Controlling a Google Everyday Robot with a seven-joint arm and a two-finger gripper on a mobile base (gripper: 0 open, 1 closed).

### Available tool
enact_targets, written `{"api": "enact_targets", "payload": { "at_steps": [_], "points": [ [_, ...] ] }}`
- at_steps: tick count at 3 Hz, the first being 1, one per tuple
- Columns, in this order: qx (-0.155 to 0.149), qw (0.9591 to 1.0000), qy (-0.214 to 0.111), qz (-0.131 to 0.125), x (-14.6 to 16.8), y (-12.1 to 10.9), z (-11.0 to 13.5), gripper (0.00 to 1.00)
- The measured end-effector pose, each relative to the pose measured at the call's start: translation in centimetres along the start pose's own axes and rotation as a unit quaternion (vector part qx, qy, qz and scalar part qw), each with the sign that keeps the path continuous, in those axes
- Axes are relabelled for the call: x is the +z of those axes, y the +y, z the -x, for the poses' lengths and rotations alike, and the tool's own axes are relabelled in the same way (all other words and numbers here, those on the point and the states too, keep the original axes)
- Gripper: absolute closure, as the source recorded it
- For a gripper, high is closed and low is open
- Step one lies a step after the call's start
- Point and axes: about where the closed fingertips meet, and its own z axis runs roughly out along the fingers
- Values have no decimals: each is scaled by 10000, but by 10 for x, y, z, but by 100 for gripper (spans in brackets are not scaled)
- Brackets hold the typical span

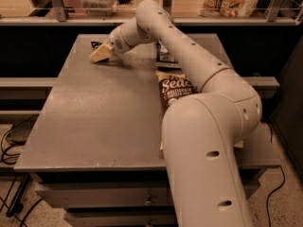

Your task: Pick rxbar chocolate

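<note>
reaching out to the far left corner of the desk (pixel 104 122), tool (pixel 101 55) low over the surface, just in front of the rxbar chocolate (pixel 96 44) lying flat near the back edge. can't tell whether released or clenched from this angle, or whether touching the bar yet. best bet imo: line up square across the bar's narrow width, drop straight down, squeeze gently to stop the slick wrapper skidding off. sea salt chip bag (pixel 177 90) and blue-and-white snack bag (pixel 164 56) well apart on the right, no crowding.
</note>
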Motion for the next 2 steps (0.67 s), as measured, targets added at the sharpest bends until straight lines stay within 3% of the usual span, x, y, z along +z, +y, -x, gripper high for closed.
{"api": "enact_targets", "payload": {
  "at_steps": [2],
  "points": [
    [-2,10000,0,-1,0,0,0,100]
  ]
}}
